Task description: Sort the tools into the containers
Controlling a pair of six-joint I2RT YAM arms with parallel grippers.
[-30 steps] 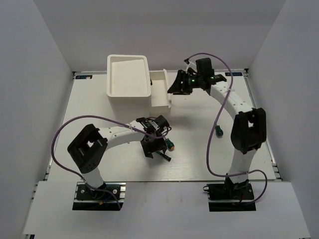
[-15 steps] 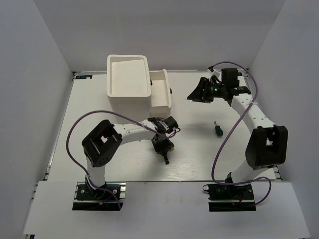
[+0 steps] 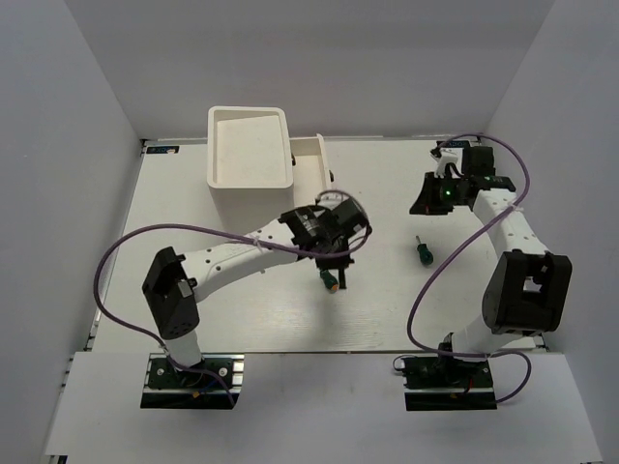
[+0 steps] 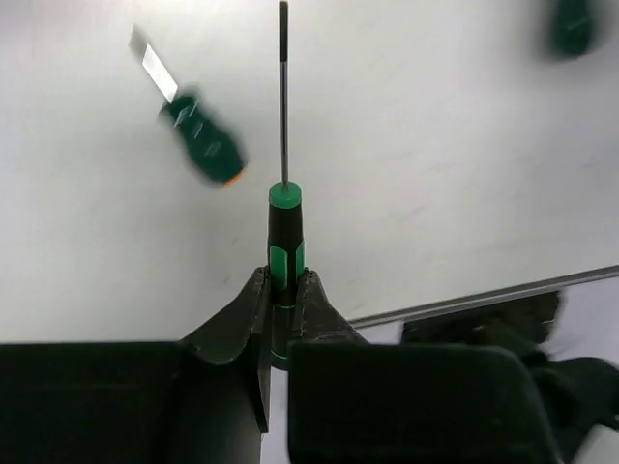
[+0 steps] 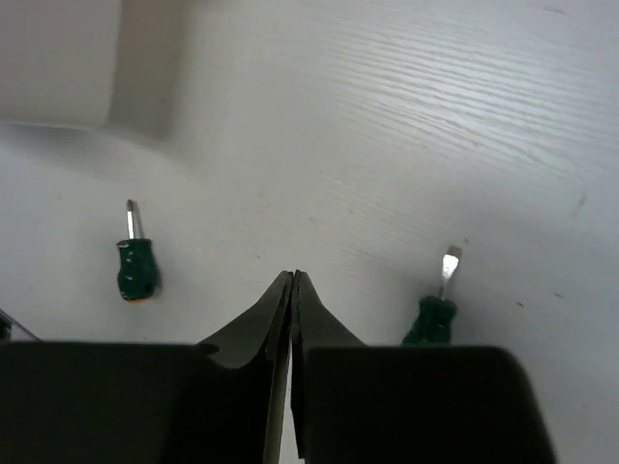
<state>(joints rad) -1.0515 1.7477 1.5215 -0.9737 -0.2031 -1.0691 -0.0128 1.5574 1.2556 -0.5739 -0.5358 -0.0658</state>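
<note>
Left hand (image 4: 284, 285) has come up off the worktop (image 3: 387, 309) with the thin screwdriver (image 4: 284, 217) and swung toward the box (image 3: 250, 145); right hand (image 5: 293, 290) has drawn back to the far side.

Left hand is clamped on the screwdriver's handle, with the shaft sticking straight out ahead of it, clear of the worktop. It looks like the carrying step. The open drawer (image 3: 311, 179) on the side of the box sits just beyond the hand, so the next move calls for getting over it and lowering before letting go, keeping that long shaft off the drawer wall. Right hand has its fingers pressed together on nothing. A stubby screwdriver (image 3: 331, 281) lies just under the left hand and another stubby (image 3: 423, 252) nearer the right hand. Neither lies between the left hand and the drawer.
</note>
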